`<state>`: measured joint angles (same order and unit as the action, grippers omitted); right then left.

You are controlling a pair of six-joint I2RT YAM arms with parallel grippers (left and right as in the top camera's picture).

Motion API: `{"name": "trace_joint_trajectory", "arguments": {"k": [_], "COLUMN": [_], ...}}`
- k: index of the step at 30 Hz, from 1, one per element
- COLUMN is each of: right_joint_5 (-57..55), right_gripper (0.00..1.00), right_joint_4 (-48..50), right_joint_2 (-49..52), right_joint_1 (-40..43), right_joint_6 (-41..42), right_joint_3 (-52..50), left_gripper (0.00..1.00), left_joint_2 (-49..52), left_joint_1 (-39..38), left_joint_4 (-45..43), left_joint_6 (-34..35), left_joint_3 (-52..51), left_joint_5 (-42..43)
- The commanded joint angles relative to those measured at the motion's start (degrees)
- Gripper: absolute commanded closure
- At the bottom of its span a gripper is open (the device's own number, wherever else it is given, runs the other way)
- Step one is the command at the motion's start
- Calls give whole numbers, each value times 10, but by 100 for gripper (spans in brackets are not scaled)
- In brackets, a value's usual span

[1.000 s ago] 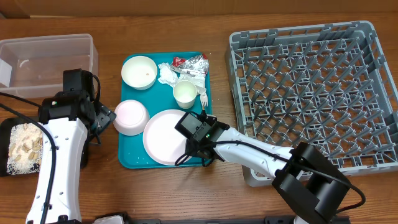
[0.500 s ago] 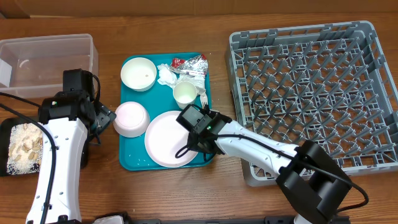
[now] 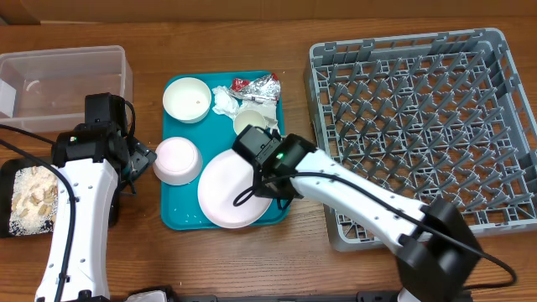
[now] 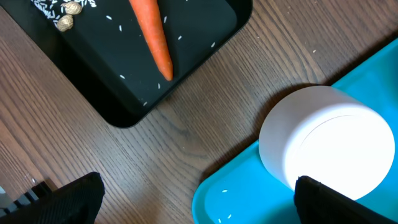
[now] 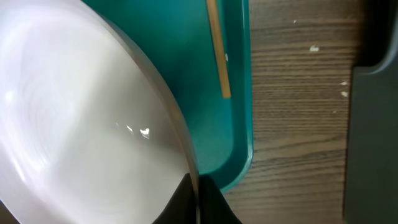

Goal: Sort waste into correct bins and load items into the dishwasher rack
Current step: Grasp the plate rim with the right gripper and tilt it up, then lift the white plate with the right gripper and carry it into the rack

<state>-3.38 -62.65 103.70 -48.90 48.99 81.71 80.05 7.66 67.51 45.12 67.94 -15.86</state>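
My right gripper (image 3: pixel 268 185) is shut on the right rim of the round white plate (image 3: pixel 232 191), which tilts up off the teal tray (image 3: pixel 180 210). In the right wrist view the fingertips (image 5: pixel 198 186) pinch the plate (image 5: pixel 74 124) edge, with the fork's yellow handle (image 5: pixel 217 50) lying beyond. My left gripper (image 3: pixel 138 162) stands open beside an upturned white bowl (image 3: pixel 176 158). Its wrist view shows that bowl (image 4: pixel 323 143), the carrot (image 4: pixel 152 37) in the black tray (image 4: pixel 124 68), and nothing between the fingers (image 4: pixel 74 199).
On the teal tray are a second bowl (image 3: pixel 187 98), a cup (image 3: pixel 249 124), a napkin (image 3: pixel 225 101) and a foil wrapper (image 3: pixel 258 85). The clear tub (image 3: pixel 63 80) is at the back left. Beige food bits (image 3: pixel 32 195) lie in the black tray. The grey rack (image 3: pixel 419 126) fills the right.
My right gripper has closed fully on the plate's rim and swung toward the back of the tray, raising the plate's right edge. The left arm has not moved.
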Motion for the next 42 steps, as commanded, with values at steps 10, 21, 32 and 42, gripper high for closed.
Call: {"name": "trace_joint_trajectory", "arguments": {"k": [10,21,32,42], "right_joint_5": [-114,-277,-452,-570], "right_gripper": [96,96,96,96], "right_joint_4": [-88,-6,116,252], "right_joint_2": [-239,-313,-210,-85], "right_joint_1": [155,400,438,438], "right_joint_6": [-97,-170,-292,-401], "right_joint_3": [37,36,36,36], "left_gripper": [0,0,0,0], "left_joint_2": [3,3,3,3], "left_joint_1": [5,5,5,5], "left_joint_4": [-1,-1,-1,-1], "left_joint_6": [12,12,12,12], "left_joint_3": [0,0,0,0], "left_joint_5": [-10,-10,-10,-10]}}
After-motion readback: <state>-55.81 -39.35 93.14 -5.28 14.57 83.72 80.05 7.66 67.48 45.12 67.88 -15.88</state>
